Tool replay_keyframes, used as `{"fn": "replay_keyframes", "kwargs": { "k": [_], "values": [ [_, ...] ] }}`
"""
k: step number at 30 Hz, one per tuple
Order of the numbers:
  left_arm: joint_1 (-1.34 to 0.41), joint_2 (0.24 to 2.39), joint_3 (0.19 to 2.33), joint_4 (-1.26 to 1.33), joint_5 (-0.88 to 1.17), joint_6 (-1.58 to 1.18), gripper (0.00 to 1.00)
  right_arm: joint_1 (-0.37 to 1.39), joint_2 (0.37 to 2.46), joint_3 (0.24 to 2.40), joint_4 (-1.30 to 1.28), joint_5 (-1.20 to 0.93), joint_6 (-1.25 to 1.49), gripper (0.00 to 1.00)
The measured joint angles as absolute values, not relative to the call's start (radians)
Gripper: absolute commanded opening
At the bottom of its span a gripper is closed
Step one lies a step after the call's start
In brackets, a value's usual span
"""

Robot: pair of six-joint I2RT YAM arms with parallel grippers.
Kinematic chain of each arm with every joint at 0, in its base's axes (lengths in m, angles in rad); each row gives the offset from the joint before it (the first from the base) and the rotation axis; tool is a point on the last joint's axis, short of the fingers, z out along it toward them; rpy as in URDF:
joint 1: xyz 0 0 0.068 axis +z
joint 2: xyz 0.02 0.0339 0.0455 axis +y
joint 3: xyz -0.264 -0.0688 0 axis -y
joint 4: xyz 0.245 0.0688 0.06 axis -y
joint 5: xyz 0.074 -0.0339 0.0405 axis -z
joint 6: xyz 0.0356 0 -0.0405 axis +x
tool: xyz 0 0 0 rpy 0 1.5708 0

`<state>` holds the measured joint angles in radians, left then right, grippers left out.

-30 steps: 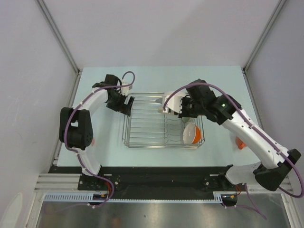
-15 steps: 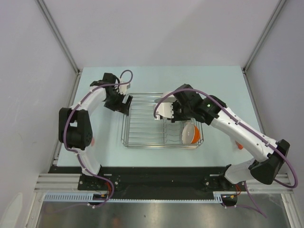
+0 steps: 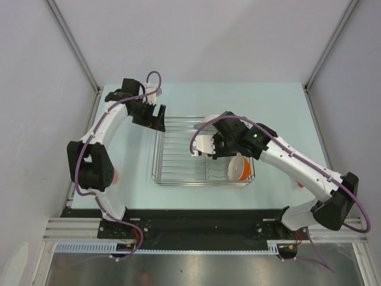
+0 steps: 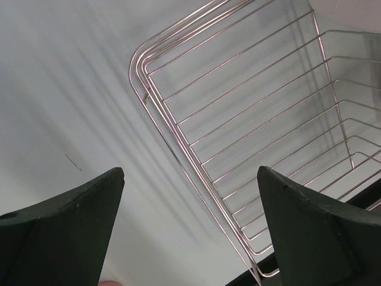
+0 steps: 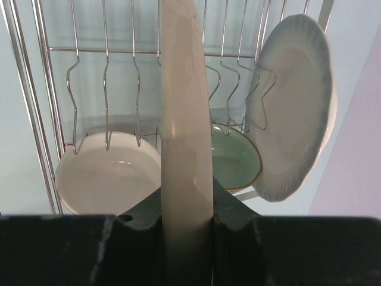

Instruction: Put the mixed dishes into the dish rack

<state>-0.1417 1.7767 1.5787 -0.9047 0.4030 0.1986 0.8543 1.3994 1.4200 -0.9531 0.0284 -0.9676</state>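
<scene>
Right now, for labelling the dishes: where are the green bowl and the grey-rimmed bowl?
green bowl [image 5: 235, 164], right wrist view, inner surface
grey-rimmed bowl [image 5: 293, 107], right wrist view, middle of its face

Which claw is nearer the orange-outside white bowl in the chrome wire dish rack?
Right. The right claw, gripping the cream plate, hangs over the rack beside the orange-outside white bowl. The open left claw is at the rack's far-left corner, well away from it.
</scene>
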Motion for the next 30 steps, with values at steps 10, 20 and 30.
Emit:
{"fn": "replay_keyframes", "kwargs": {
  "k": [10,20,30],
  "values": [
    [-0.141,1.768,1.581,-0.909,0.425,0.192,1.00,0.830,1.415,1.392,-0.923,0.003,-0.960,0.00],
    [-0.141,1.767,1.592,-0.921,0.432,0.192,1.00,0.775,1.481,1.340,-0.850,-0.053,-0.912,0.17],
    [-0.141,1.767,1.595,-0.924,0.432,0.192,1.00,0.776,1.479,1.311,-0.801,-0.079,-0.848,1.00]
  ]
}}
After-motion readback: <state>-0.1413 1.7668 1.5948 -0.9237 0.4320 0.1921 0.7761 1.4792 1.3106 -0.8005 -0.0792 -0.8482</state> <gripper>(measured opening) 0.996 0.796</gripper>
